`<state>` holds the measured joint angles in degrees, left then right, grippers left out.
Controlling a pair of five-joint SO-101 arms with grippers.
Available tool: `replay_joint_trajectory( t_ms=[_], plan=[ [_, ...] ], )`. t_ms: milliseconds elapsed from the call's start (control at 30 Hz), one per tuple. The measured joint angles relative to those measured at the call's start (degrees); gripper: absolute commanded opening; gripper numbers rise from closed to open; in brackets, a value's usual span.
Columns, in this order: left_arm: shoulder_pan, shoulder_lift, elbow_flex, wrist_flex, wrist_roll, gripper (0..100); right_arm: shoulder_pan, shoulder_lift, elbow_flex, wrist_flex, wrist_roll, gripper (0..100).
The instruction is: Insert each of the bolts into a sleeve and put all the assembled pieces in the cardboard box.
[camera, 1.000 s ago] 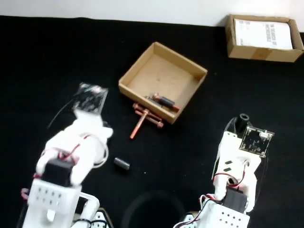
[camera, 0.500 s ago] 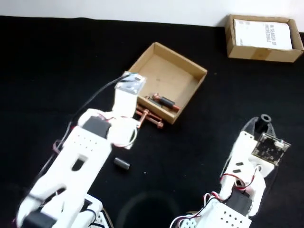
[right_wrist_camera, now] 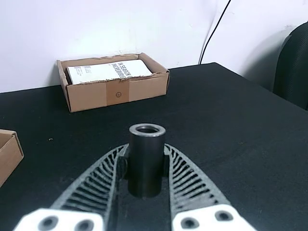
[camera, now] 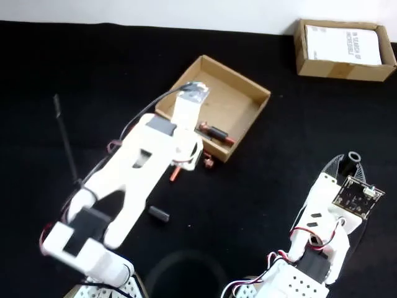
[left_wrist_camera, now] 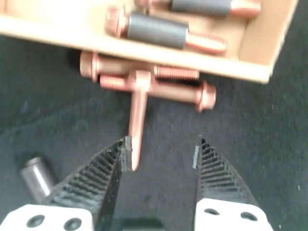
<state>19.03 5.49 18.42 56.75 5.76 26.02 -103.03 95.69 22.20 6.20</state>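
My left gripper [left_wrist_camera: 162, 147] is open, low over the black table just in front of the cardboard box [left_wrist_camera: 144, 50]. Three bare copper bolts [left_wrist_camera: 144, 89] lie crossed against the box's outer wall; the tip of one bolt [left_wrist_camera: 136, 139] touches one finger. In the box [camera: 223, 99] lie two assembled pieces [camera: 215, 133], each a bolt in a dark sleeve. A loose sleeve [camera: 159, 215] lies on the table beside my left arm. At the front right, my right gripper [right_wrist_camera: 146, 159] is shut on an upright dark sleeve [camera: 354, 157], held above the table.
A second cardboard box [camera: 344, 49] with a printed sheet in it stands at the back right corner. A round black object [camera: 198, 273] sits at the table's front edge between the arms. A thin black cable [camera: 65, 143] rises at the left.
My left arm has swung from the left side across to the bolts by the box's near wall. My right arm has moved to the right with its sleeve.
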Motion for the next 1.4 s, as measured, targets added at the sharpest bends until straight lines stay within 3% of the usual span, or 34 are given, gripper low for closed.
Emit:
replay_joint_trajectory(
  t_ms=[267,467,800,900,1000,1400],
  plan=[
    [-2.1,10.2,-7.1,0.0,0.0,22,0.0,0.0,0.0,0.0,0.0,0.6],
    [-5.6,11.8,-7.6,0.0,0.0,22,0.0,0.0,0.0,0.0,0.0,0.6],
    [-4.9,11.9,-7.6,1.4,0.0,21,0.0,0.0,0.0,0.0,0.0,0.6],
    [-3.2,11.9,-7.6,1.7,0.0,15,0.0,0.0,0.0,0.0,0.0,0.6],
    [-1.8,11.9,-7.6,1.7,0.0,1,0.0,0.0,0.0,0.0,0.0,0.6],
    [-0.4,11.9,-7.6,1.7,-0.1,1,3.3,0.0,0.1,0.0,0.0,0.6]
  ],
)
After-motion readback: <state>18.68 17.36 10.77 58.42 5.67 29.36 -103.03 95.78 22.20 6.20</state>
